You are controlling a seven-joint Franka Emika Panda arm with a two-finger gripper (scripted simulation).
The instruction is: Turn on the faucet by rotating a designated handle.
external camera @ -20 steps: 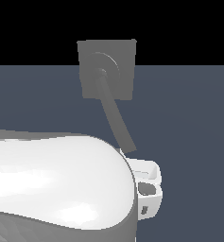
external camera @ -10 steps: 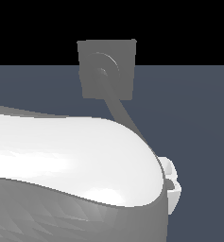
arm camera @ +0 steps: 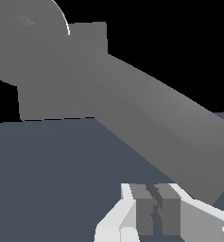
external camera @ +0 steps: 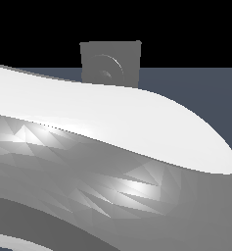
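**Big White Arm Hides the Grey Bar**

Dark blue-grey floor [external camera: 196, 93] spreads out flat, and black fills the space above it in both views.

From the exterior view, the shiny white robot arm [external camera: 112, 147] fills most of the picture. It sits close to the camera and covers the low part of the scene. Only the top of the faucet [external camera: 110, 62] peeks over it, far back, where the floor meets the black. The round ring [external camera: 109, 67] on its face shows there. The long bar and the claw cannot be seen in this view, because the arm is in front.

The wrist view shows much more. The handle [arm camera: 151, 118] runs as one long, thick, plain grey bar from the round hub [arm camera: 23, 42] slanting down across the picture. Behind the hub sits the square grey block [arm camera: 61, 99]. The bar is longer than the block is wide, and it bends a little.

The gripper [arm camera: 153, 212] is white with two dark grey pads [arm camera: 142, 210]. The pads are pressed together with nothing between them. The claw sits near the far end of the bar, and it is hard to tell if it touches it.

Counting: one faucet, one handle, one ring, one arm, one claw.
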